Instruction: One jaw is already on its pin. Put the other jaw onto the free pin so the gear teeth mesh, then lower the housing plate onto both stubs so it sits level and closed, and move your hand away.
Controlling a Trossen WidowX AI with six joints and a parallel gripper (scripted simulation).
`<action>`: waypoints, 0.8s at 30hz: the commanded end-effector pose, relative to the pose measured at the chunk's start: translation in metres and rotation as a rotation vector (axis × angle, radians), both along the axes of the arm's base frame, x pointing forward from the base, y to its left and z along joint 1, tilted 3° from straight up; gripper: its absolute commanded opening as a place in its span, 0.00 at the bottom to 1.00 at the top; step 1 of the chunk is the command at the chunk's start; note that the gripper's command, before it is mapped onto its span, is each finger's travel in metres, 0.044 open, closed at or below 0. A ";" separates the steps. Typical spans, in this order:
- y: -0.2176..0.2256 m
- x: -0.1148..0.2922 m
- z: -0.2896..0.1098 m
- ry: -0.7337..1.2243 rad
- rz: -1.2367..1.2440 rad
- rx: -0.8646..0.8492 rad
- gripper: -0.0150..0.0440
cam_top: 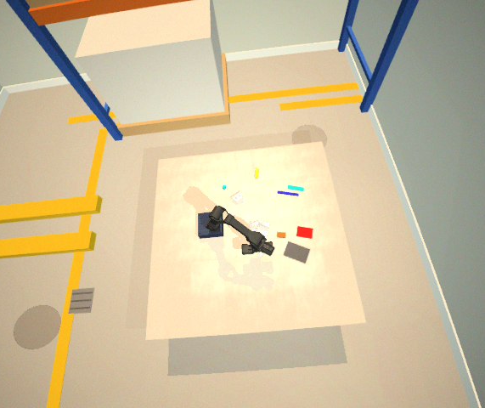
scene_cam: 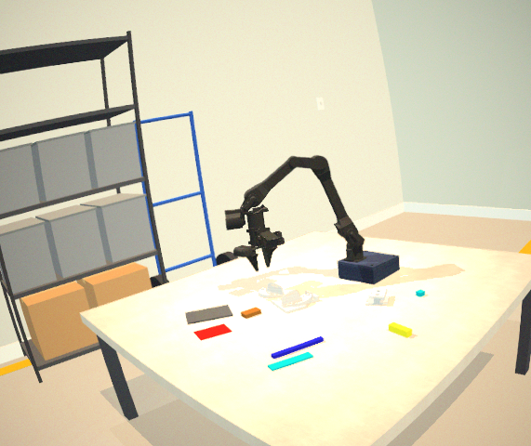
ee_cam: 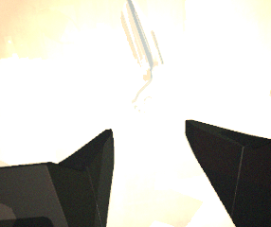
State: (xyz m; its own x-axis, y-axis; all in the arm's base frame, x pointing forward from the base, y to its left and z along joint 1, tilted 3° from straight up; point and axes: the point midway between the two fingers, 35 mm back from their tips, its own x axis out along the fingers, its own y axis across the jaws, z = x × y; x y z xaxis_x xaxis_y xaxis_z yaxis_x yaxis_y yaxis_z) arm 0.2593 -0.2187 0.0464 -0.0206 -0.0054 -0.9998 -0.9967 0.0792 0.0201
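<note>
My gripper (scene_cam: 262,268) (ee_cam: 149,127) is partly open and empty, pointing down above the table, near the white parts. A white flat-based assembly (scene_cam: 295,300) (cam_top: 261,226) lies on the table; its jaws, pins and teeth are too washed out to tell apart. Another white piece (scene_cam: 273,289) lies close beside it, on the gripper's side. A separate small white part (scene_cam: 378,296) (cam_top: 236,197) sits nearer the arm's base; whether it is the housing plate I cannot tell. In the wrist view a pale part with a grey edge (ee_cam: 141,35) lies ahead of the fingertips.
A dark grey plate (cam_top: 296,252) (scene_cam: 208,314), a red plate (cam_top: 304,232) (scene_cam: 212,332) and an orange block (cam_top: 281,235) (scene_cam: 251,312) lie beyond the assembly. Blue (scene_cam: 298,347) and cyan (scene_cam: 290,360) strips, a yellow block (scene_cam: 400,329) and a cyan cube (scene_cam: 419,293) lie farther off.
</note>
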 end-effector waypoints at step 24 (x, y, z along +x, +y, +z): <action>0.000 0.000 0.000 0.000 0.000 0.000 1.00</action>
State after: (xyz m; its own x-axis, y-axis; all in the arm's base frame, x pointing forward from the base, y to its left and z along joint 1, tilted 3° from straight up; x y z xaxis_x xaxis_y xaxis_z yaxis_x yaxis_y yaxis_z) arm 0.2593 -0.2187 0.0464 -0.0205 -0.0054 -0.9998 -0.9967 0.0792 0.0200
